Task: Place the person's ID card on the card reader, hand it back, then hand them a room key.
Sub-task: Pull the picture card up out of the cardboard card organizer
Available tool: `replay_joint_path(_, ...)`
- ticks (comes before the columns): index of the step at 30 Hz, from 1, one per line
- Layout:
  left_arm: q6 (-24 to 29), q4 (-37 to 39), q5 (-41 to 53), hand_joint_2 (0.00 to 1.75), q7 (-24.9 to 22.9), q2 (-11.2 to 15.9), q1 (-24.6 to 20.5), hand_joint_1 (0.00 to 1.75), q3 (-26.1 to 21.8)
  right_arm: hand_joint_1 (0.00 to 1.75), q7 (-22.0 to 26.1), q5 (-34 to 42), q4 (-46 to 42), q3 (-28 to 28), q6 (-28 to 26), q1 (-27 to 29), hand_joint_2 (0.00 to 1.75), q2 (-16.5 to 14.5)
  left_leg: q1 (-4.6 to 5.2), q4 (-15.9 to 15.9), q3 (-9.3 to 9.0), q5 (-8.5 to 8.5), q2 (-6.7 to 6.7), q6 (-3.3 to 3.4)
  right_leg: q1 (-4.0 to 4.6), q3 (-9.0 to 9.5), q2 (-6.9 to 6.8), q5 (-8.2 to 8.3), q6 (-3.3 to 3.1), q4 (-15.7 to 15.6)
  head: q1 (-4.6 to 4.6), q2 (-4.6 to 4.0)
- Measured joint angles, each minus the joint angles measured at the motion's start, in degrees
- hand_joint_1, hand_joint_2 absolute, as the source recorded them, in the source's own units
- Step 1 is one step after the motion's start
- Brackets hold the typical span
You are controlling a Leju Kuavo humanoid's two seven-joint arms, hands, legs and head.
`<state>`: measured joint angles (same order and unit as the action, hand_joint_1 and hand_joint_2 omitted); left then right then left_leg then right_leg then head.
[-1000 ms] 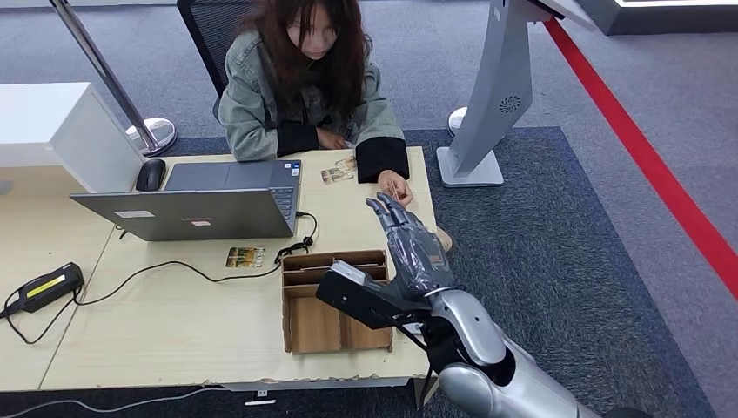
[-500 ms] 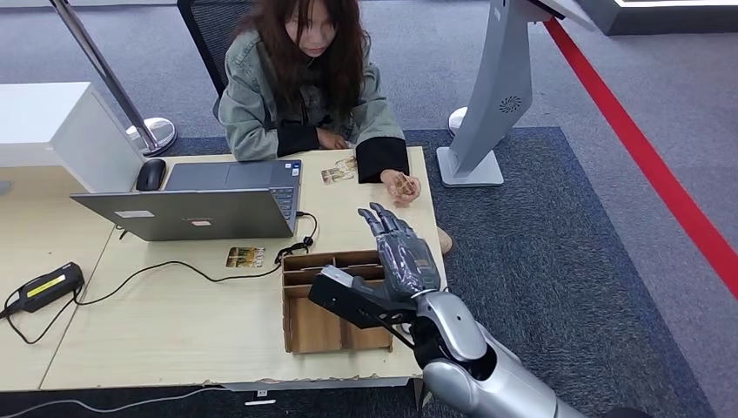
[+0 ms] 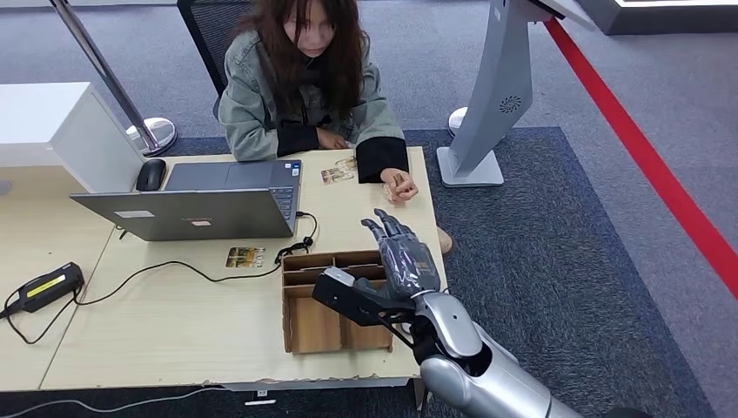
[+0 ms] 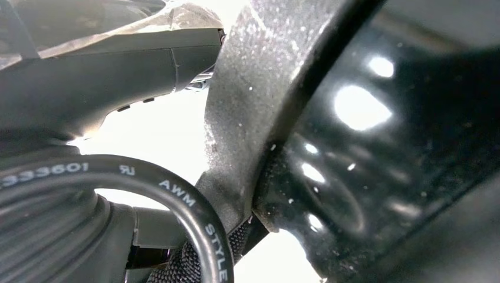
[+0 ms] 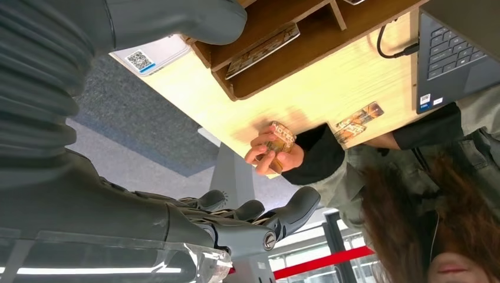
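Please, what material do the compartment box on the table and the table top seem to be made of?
The compartment box looks like thin plywood or fibreboard, unpainted and matte: flat brown panels with darker cut edges. The table top looks like pale wood-grain laminate over board: streaky grain, faint sheen, chipped front edge. Real wood cannot be ruled out.

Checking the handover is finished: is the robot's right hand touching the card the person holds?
Apart. The head view shows bare table between the right hand and the card in the person's hand.
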<state>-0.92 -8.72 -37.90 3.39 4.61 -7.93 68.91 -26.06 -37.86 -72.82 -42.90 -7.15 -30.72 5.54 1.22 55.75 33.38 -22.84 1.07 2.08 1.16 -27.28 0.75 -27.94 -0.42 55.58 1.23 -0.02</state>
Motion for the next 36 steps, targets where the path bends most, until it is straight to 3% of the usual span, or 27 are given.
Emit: replay_joint_path(36,0.2,0.0,0.7,1.75,0.0,0.0,0.0,0.00,0.0,0.30,-0.3,-2.7,6.4,-0.2,0.2,0.0,1.75,-3.8,0.00,0.0,0.00,0.00,-0.01,0.00,0.00,0.00,0.00,0.00,0.00,0.0,0.01,0.00)
